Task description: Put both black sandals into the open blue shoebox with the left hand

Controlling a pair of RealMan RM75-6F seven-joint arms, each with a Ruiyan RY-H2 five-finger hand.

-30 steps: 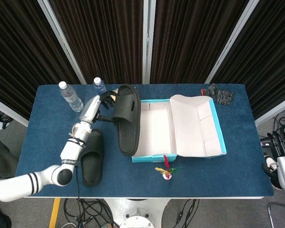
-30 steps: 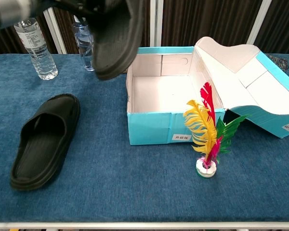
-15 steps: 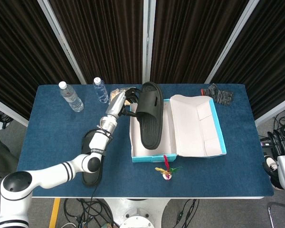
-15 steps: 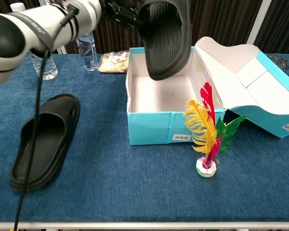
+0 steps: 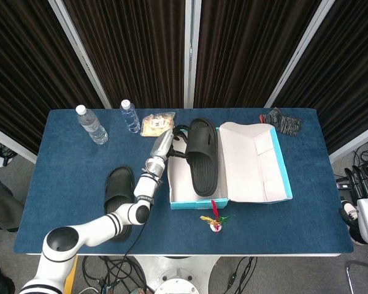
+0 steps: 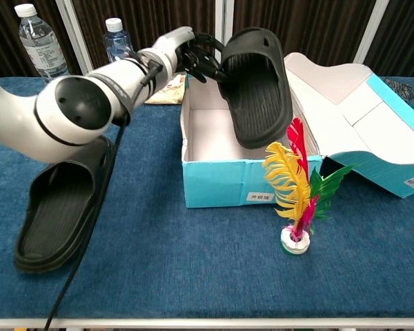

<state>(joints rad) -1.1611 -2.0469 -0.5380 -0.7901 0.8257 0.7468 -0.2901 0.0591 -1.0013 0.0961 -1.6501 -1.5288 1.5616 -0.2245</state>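
My left hand point(image 5: 175, 139) point(image 6: 201, 56) grips a black sandal point(image 5: 203, 155) point(image 6: 257, 86) by its strap end. The sandal hangs tilted over the open blue shoebox point(image 5: 181, 203) point(image 6: 252, 181), its top side towards the chest view and its lower end down inside the box walls. A second black sandal point(image 5: 118, 199) point(image 6: 62, 204) lies flat on the table left of the box, partly behind my left forearm. The box lid point(image 5: 254, 160) point(image 6: 352, 114) lies folded open to the right. My right hand point(image 5: 363, 191) shows at the far right edge of the head view, off the table, holding nothing.
Two water bottles point(image 5: 91, 124) point(image 5: 130, 116) and a snack bag point(image 5: 157, 124) stand at the back left of the blue table point(image 5: 306, 220). A feather shuttlecock point(image 5: 215, 221) point(image 6: 298, 193) stands just in front of the box. A dark glove point(image 5: 281, 120) lies at the back right.
My left hand has carried the sandal rightward and down, from above the box's left wall to over its middle, the lower end now dipping inside. The other sandal stays put.
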